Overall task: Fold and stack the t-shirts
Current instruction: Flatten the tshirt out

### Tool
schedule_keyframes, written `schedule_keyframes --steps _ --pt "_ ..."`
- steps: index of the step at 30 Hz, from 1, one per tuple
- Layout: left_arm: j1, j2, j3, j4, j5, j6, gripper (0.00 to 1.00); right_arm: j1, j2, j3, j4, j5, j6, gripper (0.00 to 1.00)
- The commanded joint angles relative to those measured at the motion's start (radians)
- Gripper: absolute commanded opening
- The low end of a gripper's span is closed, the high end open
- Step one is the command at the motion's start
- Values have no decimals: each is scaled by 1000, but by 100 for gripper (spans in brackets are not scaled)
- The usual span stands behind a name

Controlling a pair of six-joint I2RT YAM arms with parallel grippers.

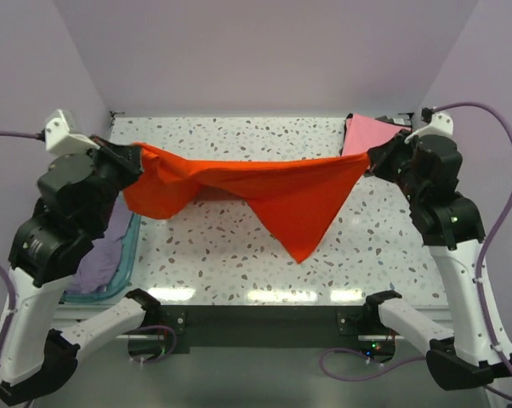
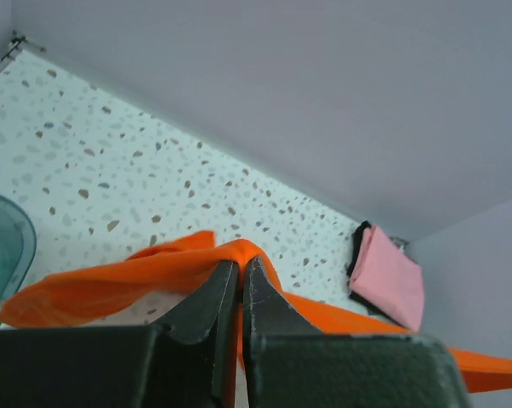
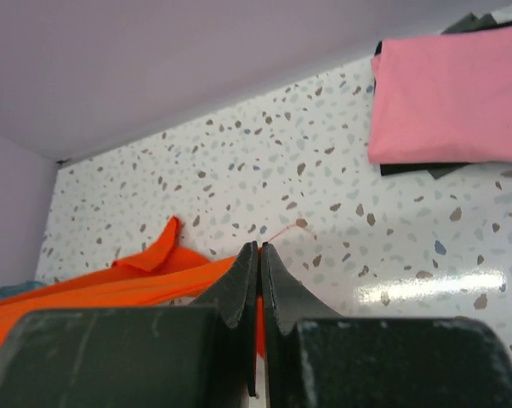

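Observation:
The orange-red t-shirt [image 1: 264, 191] hangs stretched above the speckled table between my two grippers, with a point drooping toward the near edge. My left gripper [image 1: 137, 155] is shut on its left end; the cloth [image 2: 154, 276] bunches over the closed fingertips [image 2: 226, 276]. My right gripper [image 1: 368, 161] is shut on its right end, with cloth [image 3: 111, 285] trailing left of the fingertips [image 3: 249, 255]. The folded pink t-shirt [image 1: 368, 134] lies at the back right corner and also shows in both wrist views [image 2: 390, 276] [image 3: 452, 102]. The lavender t-shirt [image 1: 103, 255] lies in the basin at the left.
A translucent teal plastic basin [image 1: 127, 255] stands at the table's left edge, partly under my left arm; its rim shows in the left wrist view [image 2: 5, 246]. Something dark [image 3: 409, 168] lies under the pink shirt. Lilac walls close in the back and sides.

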Motion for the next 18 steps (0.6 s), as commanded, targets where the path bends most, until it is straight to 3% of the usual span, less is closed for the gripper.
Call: schedule_keyframes --steps 1,5,13,15,18 --pt "8 -5 159 49 -21 80 0 -1 -7 141 -53 33 -31 0" --pt "8 36 293 91 -51 125 0 -1 45 285 -60 30 -51 0" --pt "11 228 322 324 -107 248 0 -4 248 384 73 -23 -109 0" --pt "39 320 314 368 -8 236 0 -12 347 388 142 -60 -115 0" --pt "257 438 276 521 301 161 0 -30 507 397 252 -156 -118 0"
